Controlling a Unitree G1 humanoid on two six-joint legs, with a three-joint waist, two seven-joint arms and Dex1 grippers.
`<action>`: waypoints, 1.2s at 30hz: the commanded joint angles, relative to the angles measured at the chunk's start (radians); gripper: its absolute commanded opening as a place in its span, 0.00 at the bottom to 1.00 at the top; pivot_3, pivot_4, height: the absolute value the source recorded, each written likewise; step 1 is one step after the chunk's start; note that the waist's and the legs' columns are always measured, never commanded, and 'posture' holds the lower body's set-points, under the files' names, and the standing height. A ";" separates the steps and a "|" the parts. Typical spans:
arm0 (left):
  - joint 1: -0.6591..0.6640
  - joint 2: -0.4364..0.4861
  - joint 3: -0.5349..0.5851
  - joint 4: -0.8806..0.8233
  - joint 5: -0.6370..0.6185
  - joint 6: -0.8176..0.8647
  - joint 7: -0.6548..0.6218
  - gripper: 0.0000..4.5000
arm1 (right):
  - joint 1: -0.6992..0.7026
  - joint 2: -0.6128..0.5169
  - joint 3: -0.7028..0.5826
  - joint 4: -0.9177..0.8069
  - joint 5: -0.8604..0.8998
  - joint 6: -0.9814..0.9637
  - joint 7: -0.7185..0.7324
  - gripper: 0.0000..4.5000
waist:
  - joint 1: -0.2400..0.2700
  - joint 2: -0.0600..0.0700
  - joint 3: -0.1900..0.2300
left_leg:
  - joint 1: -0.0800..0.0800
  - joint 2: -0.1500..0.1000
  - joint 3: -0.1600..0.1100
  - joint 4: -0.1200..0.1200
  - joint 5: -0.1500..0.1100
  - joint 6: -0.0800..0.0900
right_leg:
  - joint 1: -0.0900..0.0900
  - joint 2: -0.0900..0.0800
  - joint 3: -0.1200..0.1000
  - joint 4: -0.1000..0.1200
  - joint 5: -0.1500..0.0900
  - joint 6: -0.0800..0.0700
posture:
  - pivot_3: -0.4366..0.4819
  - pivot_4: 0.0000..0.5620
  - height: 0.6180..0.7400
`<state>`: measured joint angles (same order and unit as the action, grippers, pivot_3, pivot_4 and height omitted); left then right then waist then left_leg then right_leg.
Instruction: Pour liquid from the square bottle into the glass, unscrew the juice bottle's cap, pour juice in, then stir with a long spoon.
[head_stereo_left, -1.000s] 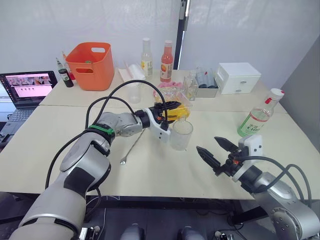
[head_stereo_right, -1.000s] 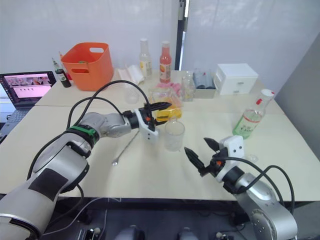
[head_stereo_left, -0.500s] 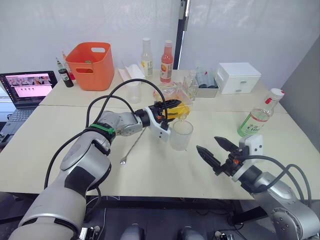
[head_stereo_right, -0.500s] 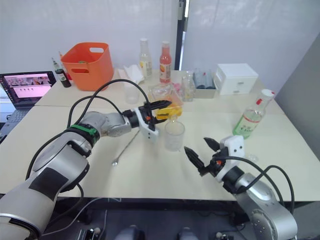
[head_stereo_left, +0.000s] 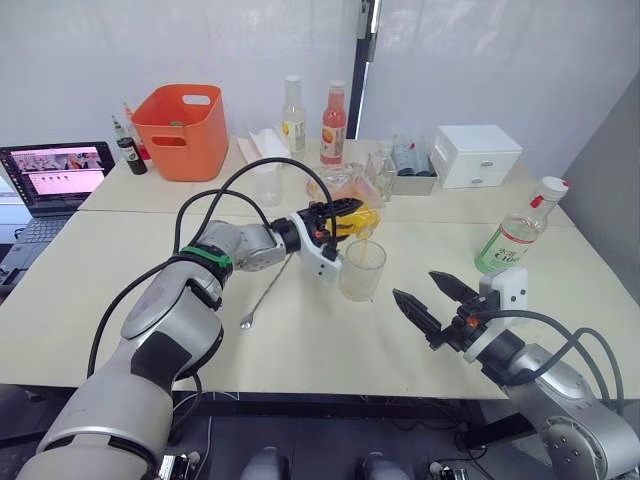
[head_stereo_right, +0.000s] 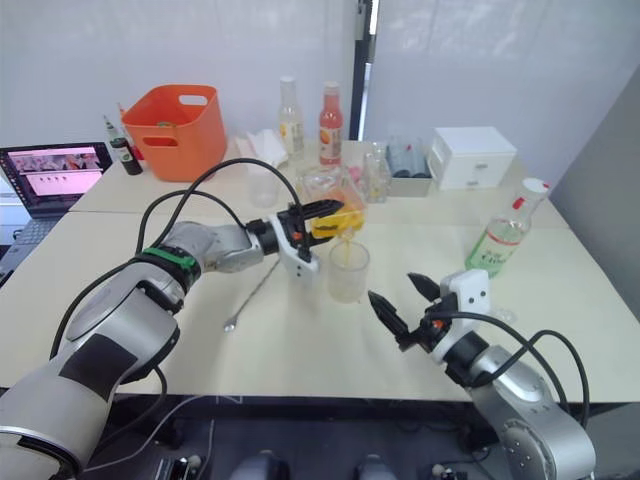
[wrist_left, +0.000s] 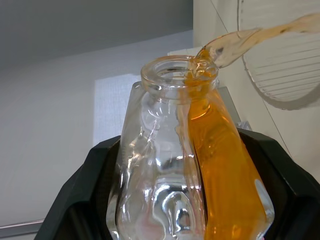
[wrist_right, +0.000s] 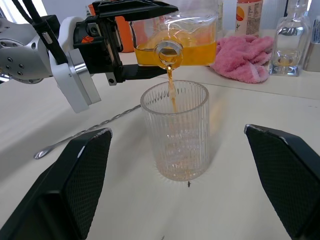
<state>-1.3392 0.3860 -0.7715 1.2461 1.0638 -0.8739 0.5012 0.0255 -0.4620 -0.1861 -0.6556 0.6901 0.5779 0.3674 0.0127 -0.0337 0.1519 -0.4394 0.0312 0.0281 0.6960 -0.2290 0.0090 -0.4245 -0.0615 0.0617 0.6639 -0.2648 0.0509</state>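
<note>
My left gripper (head_stereo_left: 342, 218) is shut on the square bottle (head_stereo_left: 352, 212), holding it tipped on its side with the neck over the glass (head_stereo_left: 361, 270). A thin orange stream (wrist_right: 172, 87) runs from the bottle's mouth (wrist_left: 180, 75) into the glass, which stands on the table with a little liquid at its bottom. My right gripper (head_stereo_left: 414, 286) hovers open to the right of the glass, its fingers (wrist_right: 85, 175) spread wide and holding nothing. The juice bottle (head_stereo_left: 515, 235) stands at the right with its cap (head_stereo_left: 553, 186) on. The long spoon (head_stereo_left: 265, 293) lies flat left of the glass.
An orange basket (head_stereo_left: 183, 130) and a laptop (head_stereo_left: 55, 175) sit at the back left. Two tall bottles (head_stereo_left: 333, 123) stand at the back centre, a white drawer box (head_stereo_left: 472, 153) at the back right. A pink cloth (wrist_right: 245, 55) and a small glass decanter (wrist_right: 292, 37) lie behind the glass.
The square bottle has tipped a little further and the orange stream now falls steadily into the glass. The right arm has stayed where it was.
</note>
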 joint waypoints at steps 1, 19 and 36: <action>-0.072 -0.001 0.018 -0.023 -0.019 0.003 0.055 0.62 | -0.003 0.003 -0.011 -0.039 0.013 -0.012 -0.002 1.00 | 0.000 0.000 0.000 | 0.000 0.000 0.000 0.000 0.000 0.000 | 0.000 0.000 0.000 0.000 0.000 0.000 | 0.48 0.27 0.79; -0.068 -0.017 0.039 -0.007 -0.074 -0.030 -0.003 0.62 | 0.001 0.014 -0.008 -0.037 0.005 -0.019 -0.008 1.00 | 0.000 0.000 0.000 | 0.000 0.000 0.000 0.000 0.000 0.000 | 0.000 0.000 0.000 0.000 0.000 0.000 | 0.48 0.27 0.79; -0.027 -0.016 0.302 0.017 -0.451 -0.071 -0.479 0.62 | -0.034 0.013 -0.010 -0.001 -0.010 -0.024 0.000 1.00 | -0.001 0.000 0.000 | 0.000 0.000 0.000 0.000 0.000 0.000 | 0.000 0.000 0.000 0.000 0.000 0.000 | 0.48 0.27 0.79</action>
<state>-1.3333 0.3571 -0.5727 1.2825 0.7472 -0.9538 0.0843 0.0071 -0.4444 -0.1760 -0.6456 0.6804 0.5760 0.3633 0.0115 -0.0337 0.1519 -0.4394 0.0313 0.0281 0.6962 -0.2290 0.0090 -0.4246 -0.0614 0.0617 0.6642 -0.2648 0.0509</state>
